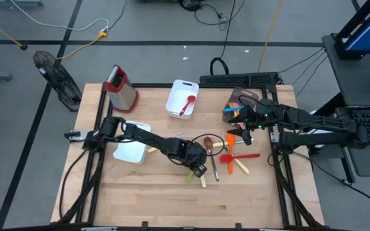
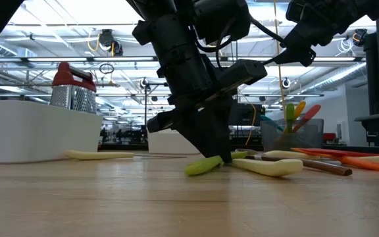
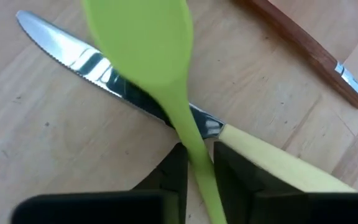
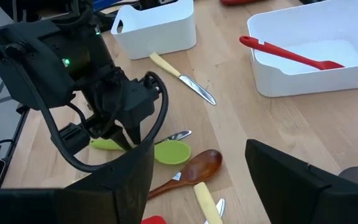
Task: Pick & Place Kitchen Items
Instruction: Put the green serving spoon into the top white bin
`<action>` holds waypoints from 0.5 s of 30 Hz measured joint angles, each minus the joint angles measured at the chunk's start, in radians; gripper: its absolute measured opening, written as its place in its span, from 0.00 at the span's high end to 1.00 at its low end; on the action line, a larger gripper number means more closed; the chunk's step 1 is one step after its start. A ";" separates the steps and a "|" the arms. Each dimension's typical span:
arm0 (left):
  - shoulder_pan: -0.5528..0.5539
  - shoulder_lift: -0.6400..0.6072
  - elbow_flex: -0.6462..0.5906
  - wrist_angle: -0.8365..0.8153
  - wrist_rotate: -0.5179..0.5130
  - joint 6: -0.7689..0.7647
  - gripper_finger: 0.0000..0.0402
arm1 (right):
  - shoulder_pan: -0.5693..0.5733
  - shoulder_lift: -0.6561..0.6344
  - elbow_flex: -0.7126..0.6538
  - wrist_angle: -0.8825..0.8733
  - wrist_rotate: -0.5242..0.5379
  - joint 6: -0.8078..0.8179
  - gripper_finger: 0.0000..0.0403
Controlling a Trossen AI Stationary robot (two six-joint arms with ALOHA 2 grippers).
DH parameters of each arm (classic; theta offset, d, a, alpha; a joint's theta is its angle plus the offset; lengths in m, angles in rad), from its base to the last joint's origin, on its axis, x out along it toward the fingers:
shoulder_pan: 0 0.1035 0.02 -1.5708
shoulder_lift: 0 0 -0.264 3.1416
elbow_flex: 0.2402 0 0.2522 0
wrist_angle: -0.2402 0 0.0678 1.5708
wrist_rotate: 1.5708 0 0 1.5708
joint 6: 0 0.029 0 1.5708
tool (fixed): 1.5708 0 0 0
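Note:
A light green spoon (image 3: pixel 143 46) lies on the table over a cream-handled knife (image 3: pixel 272 163); both also show in the low view, the spoon (image 2: pixel 202 166) in front of the knife (image 2: pixel 268 167). My left gripper (image 1: pixel 198 168) stands over the spoon near the table's middle, shut on its handle. My right gripper (image 1: pixel 245 130) hovers open and empty toward the right, above a wooden spoon (image 1: pixel 209 146), a red spatula (image 1: pixel 241 156) and an orange spatula (image 1: pixel 230 137). A red spatula (image 1: pixel 187 104) lies in a white tray (image 1: pixel 176 96). My left gripper pinches the green spoon's handle (image 3: pixel 193 152) between its two fingers (image 3: pixel 174 177), about midway along it. The fingers come from above, pointing down with a slant, and lie across the handle. The spoon lies low over the knife, its handle end (image 2: pixel 193 169) at the table.
A second white tray (image 1: pixel 131 151) lies under the left arm, with another cream-handled knife (image 4: pixel 178 73) beside it. A metal grater with a red top (image 1: pixel 118 86) stands at the far left. A holder with several coloured utensils (image 1: pixel 235 108) stands at the far right.

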 joint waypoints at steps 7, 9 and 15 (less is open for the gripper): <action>0.002 0.001 0.000 0.000 0.020 -0.035 0.96 | 0.000 0.000 0.000 0.000 0.000 0.000 0.39; 0.003 0.001 0.000 0.000 0.024 -0.035 0.96 | 0.000 0.000 0.000 0.000 0.000 0.000 0.39; 0.004 -0.011 -0.002 0.006 0.049 -0.020 0.97 | 0.000 0.000 0.000 0.000 0.000 0.000 0.39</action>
